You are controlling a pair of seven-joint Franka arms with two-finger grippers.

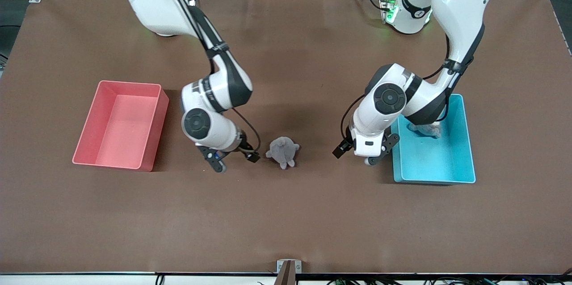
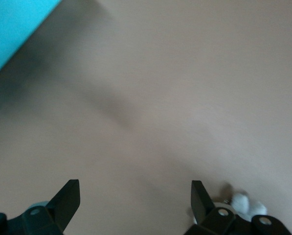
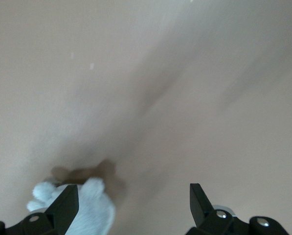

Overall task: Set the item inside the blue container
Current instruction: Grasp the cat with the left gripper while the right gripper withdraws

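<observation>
Right gripper (image 1: 233, 161) low over the brown worktop (image 1: 286, 222), fingers spread and empty, arm bent down from its base with the wrist folded under. Just beside it, toward the left arm's end, a grey plush toy (image 1: 282, 151) lying loose on the worktop. Left gripper (image 1: 363, 151) likewise spread and empty, hanging low right next to the blue container (image 1: 464, 160), elbow arched above that bin. Inside the bin, a second soft grey item (image 1: 428, 130), partly hidden under the left arm. Pink bin (image 1: 89, 142) standing near the right arm's end.
</observation>
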